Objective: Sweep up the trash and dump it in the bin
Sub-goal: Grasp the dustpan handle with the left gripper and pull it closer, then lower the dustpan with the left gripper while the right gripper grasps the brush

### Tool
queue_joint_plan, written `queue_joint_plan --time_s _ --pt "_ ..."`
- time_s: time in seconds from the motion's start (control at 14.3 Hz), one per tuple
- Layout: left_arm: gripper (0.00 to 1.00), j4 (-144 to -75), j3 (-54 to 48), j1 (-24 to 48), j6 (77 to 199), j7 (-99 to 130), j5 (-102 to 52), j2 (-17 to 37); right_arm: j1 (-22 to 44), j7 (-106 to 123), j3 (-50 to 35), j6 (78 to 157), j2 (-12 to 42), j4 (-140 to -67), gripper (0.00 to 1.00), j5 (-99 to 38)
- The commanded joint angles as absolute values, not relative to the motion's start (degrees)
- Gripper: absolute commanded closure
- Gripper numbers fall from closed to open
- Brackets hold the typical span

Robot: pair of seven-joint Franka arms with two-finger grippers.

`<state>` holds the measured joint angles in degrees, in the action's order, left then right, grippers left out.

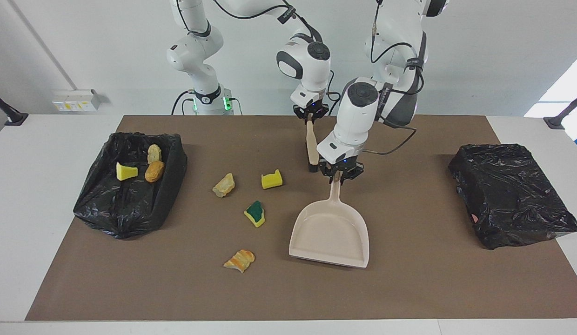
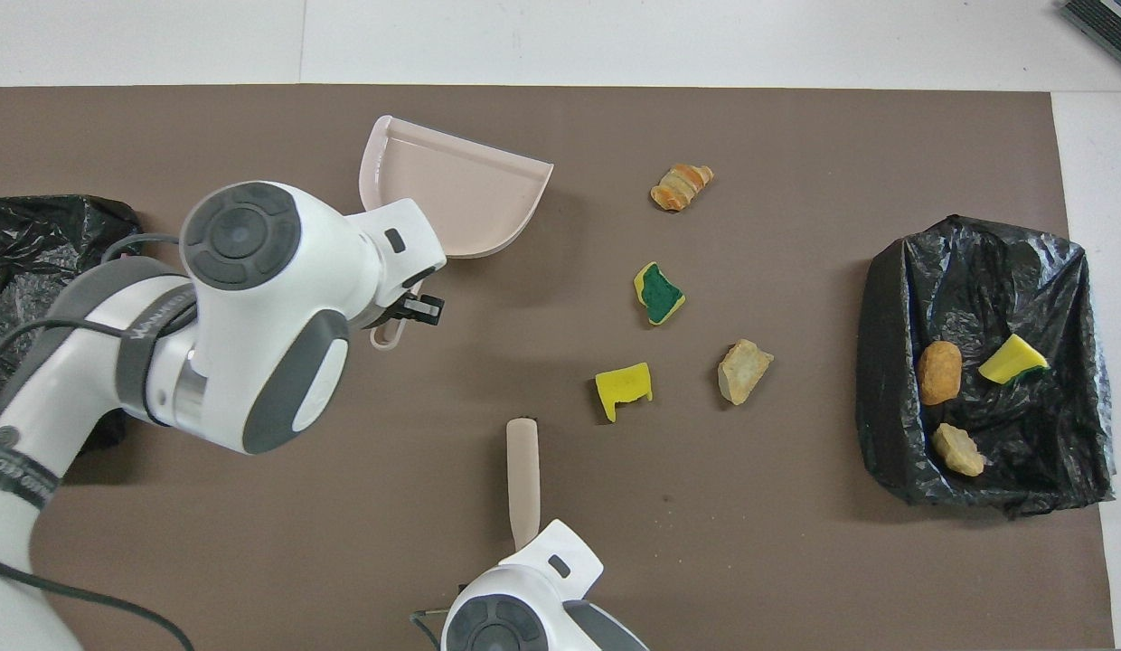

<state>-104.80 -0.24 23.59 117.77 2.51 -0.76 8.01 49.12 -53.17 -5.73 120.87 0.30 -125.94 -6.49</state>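
Note:
My left gripper (image 1: pixel 338 179) (image 2: pixel 407 312) is shut on the handle of the beige dustpan (image 1: pixel 330 232) (image 2: pixel 461 194), which hangs tilted just above the brown mat. My right gripper (image 1: pixel 310 120) (image 2: pixel 524 542) is shut on one end of a tan brush handle (image 1: pixel 311 144) (image 2: pixel 522 479) that slants down toward the mat. Trash lies on the mat beside the dustpan, toward the right arm's end: a yellow sponge bit (image 1: pixel 271 179) (image 2: pixel 624 389), a tan chunk (image 1: pixel 224 185) (image 2: pixel 744 371), a yellow-and-green sponge (image 1: pixel 255 213) (image 2: pixel 658 294) and an orange-striped chunk (image 1: pixel 239 260) (image 2: pixel 680 185).
The bin (image 1: pixel 130 223) (image 2: pixel 886 362), lined with a black bag, stands at the right arm's end and holds three scraps. A second black-bagged bin (image 1: pixel 512 195) (image 2: pixel 36 244) sits at the left arm's end. Bare brown mat (image 1: pixel 409 288) surrounds the dustpan.

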Motion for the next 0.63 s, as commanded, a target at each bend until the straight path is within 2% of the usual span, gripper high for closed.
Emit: queue_joint_plan --time_s 0.0,0.21,0.56 --pt "1.00 -105.73 -0.70 18.56 113.66 -7.69 -0.18 3.18 45.10 -50.72 -5.89 115.94 -4.91 -126.56 1.00 -5.98" --pt "1.00 -105.82 -0.62 13.72 108.91 -27.00 -0.26 1.93 42.63 -53.08 -5.45 112.87 -7.55 -126.12 1.00 -5.89" --pt "1.00 -110.02 -0.70 9.76 107.75 -52.89 -0.18 -0.78 35.53 -61.51 -5.54 109.78 -7.21 -125.68 1.00 -2.55"
